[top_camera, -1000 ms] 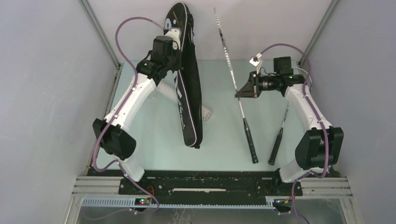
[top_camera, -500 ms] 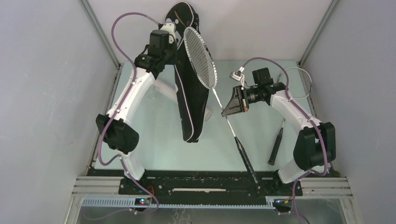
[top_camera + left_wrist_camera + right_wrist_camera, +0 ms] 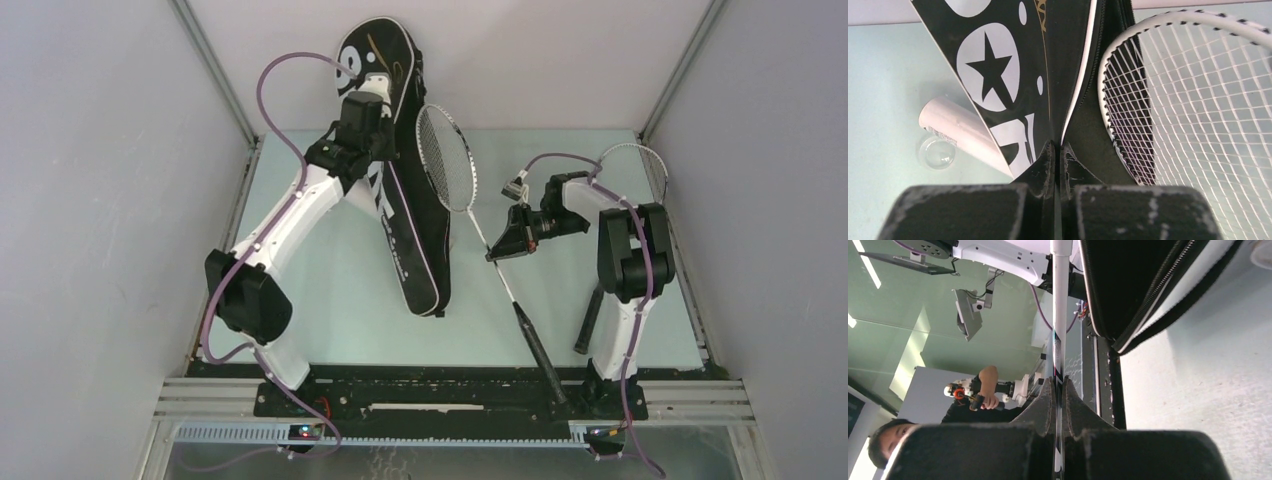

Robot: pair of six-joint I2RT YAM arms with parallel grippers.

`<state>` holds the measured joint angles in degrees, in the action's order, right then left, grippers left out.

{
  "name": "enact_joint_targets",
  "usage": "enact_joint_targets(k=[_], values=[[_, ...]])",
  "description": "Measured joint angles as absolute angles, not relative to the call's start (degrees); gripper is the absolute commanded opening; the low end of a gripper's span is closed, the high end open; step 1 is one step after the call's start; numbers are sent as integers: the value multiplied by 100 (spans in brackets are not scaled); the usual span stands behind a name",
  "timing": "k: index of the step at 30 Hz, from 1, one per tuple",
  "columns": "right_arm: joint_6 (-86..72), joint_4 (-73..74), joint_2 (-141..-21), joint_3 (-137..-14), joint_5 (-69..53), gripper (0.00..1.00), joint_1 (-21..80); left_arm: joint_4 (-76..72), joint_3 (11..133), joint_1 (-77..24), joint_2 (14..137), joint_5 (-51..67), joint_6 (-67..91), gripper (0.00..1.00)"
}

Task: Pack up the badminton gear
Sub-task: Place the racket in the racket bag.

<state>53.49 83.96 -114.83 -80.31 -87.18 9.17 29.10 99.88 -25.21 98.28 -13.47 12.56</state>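
Right arm has folded back toward its base since half a second ago, pulling the racquet head off the face of the bag; the head now sits beside the bag's right edge, and the bag's lower end has swung slightly right. Right gripper is clamped on the racquet's thin white shaft, which the right wrist view shows pinched between both fingers. Behind that gripper the shaft runs down to the black handle, which overhangs the near edge of the table. Ahead of it the shaft passes just right of the bag's open zippered edge. Left gripper is clenched on the bag's white-piped rim, holding the bag up off the table at a tilt. Just right of those fingers is the strung racquet head, up against the bag's black panel; cannot tell whether it is inside the opening. To their left the white tube lies on the table, partly under the bag, with a clear round cap beside its end. Second racquet lies flat on the far side of the right arm, well apart from both grippers.
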Motion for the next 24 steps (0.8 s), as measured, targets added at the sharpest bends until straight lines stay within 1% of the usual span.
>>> enact_joint_targets(k=[13,19,24], values=[[5494,8840,-11469,-8066,-8755,0,1584,1968,8814,-2477,9400,-941,1262,0],[5297,8908,-11594,-8416,-8759,0,1688,1745,8418,-2469,9115,-635,1262,0],[5048,8906,-11876,-8783,-8759,0,1697,1686,8320,-2475,8971,-456,1249,0]])
